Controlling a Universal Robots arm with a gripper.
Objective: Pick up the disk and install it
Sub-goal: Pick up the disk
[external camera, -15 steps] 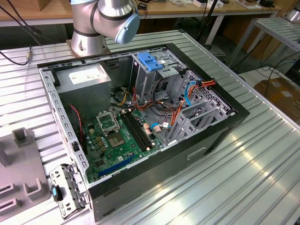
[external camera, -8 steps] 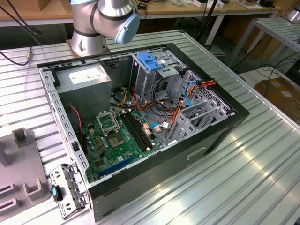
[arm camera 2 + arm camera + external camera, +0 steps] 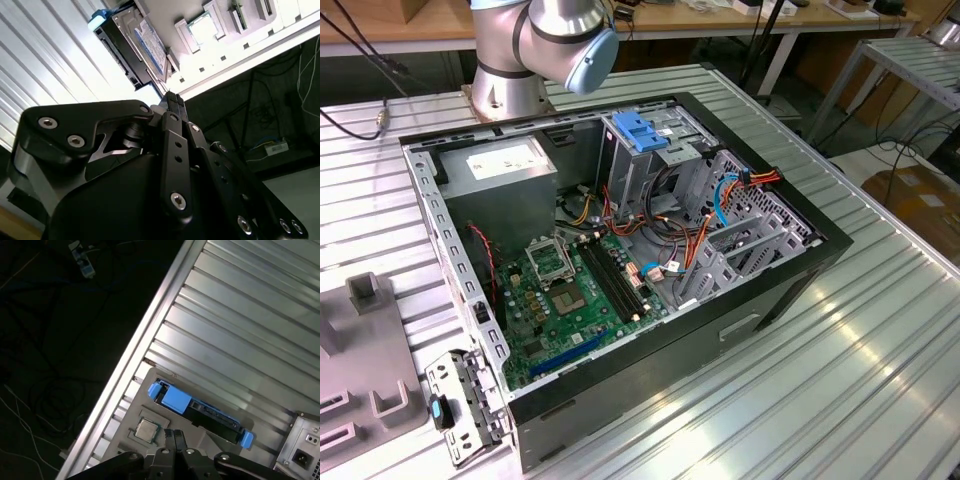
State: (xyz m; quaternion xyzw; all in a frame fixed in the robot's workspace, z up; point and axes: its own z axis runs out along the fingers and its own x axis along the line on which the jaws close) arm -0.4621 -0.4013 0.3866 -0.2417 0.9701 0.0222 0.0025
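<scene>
The disk (image 3: 205, 412) sits in a grey holder (image 3: 140, 405) on the ribbed surface (image 3: 240, 330), easy to grab. The gripper (image 3: 175, 436) hangs near it, pressed together, holding nothing.

No legible print, even on the power supply label (image 3: 505, 163).

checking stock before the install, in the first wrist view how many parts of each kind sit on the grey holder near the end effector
disk: 1
processor chip: 1
total: 2
</scene>
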